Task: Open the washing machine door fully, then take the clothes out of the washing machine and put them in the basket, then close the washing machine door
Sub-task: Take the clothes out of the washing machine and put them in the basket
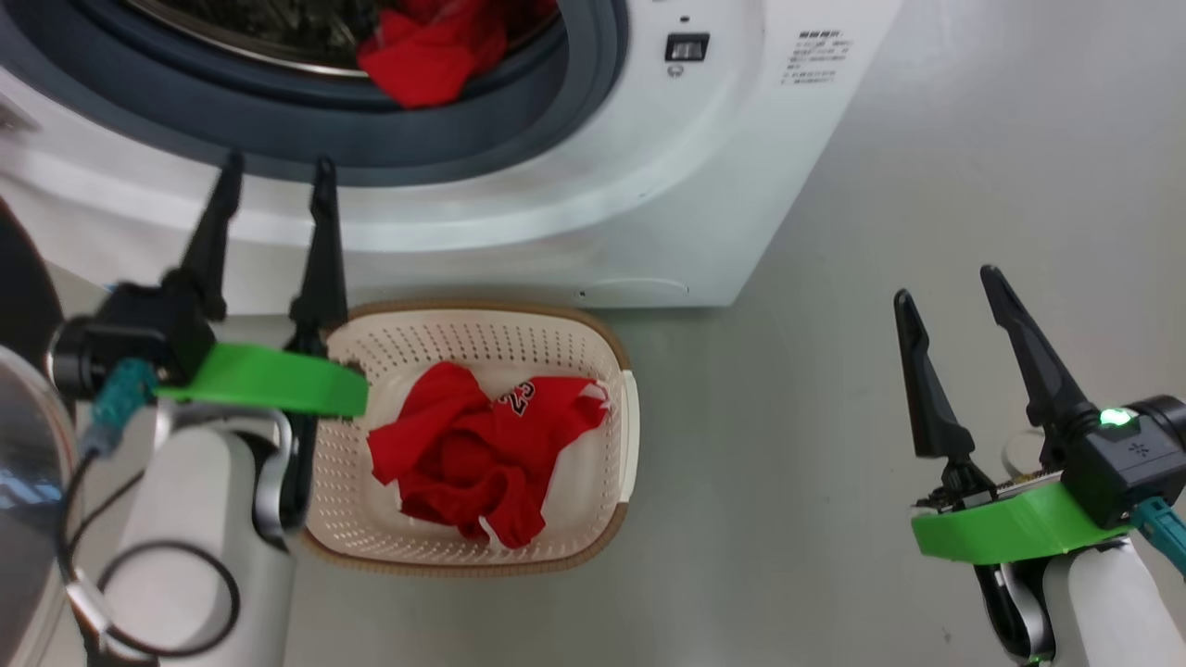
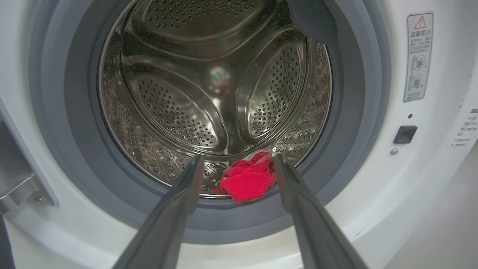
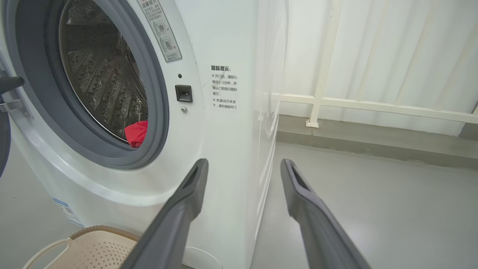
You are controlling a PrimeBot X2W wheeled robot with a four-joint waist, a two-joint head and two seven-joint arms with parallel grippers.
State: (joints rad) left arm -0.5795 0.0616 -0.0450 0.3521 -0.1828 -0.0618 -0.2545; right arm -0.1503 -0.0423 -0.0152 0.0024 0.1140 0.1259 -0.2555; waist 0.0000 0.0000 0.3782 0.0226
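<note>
Nearest, the right gripper (image 1: 945, 284) hangs over bare floor well to the right of the basket, its fingers spread apart and holding nothing; the left gripper (image 1: 278, 165) stands over the basket's left edge, fingers likewise apart and empty, tips pointing at the lower lip of the machine's opening. Between them and a little farther, the basket (image 1: 463, 335) sits on the floor just before the washing machine (image 1: 593, 204), with a red jersey (image 1: 482, 454) numbered 23 crumpled inside it; so part of the unloading looks done. At the left the washing machine door (image 1: 20, 296) is swung open, its dark rim and glass at the edge of the head view; that step seems complete. Farther in, past the grey rubber ring (image 2: 74, 149), one red piece (image 2: 248, 181) lies at the front bottom of the steel drum (image 2: 209, 93), framed between the left fingers in the wrist view but untouched; it has yet to be fetched into the basket, and the door shut after.
</note>
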